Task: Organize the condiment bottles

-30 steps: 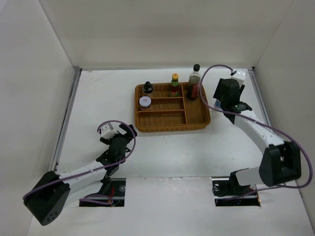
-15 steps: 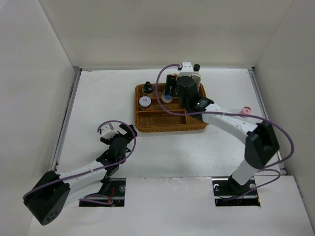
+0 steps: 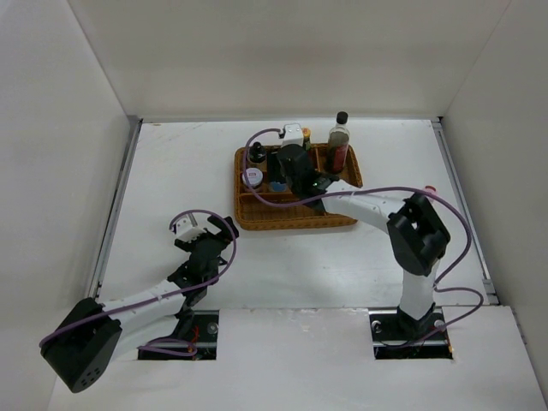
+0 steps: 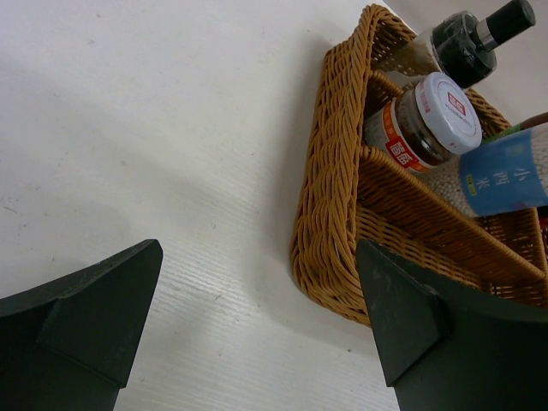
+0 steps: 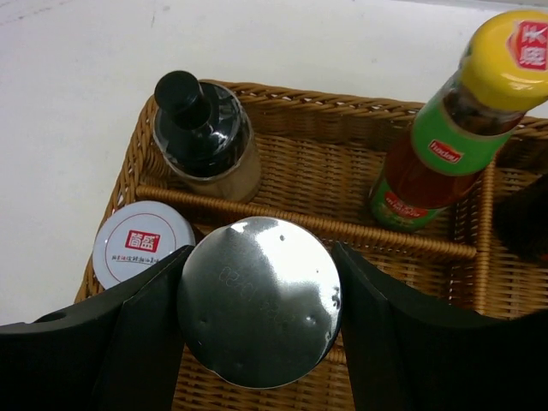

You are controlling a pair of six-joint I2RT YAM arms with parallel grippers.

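Right wrist view: the right end effector point(image 5: 259, 321) squeezes the blue-white cylinder point(image 5: 257, 291), lower middle, over the brown wicker tray point(image 5: 137, 163). Next, I think, lower it and let go. The left end effector point(image 4: 257, 325) is wide open, empty.

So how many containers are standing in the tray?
4: black-capped bottle back-left, white-lidded jar in front, yellow-capped bottle mid-back, tall dark bottle back-right; the arm may hide others.

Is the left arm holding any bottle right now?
No, the left arm's fingers stand wide apart, with only the table showing between them.
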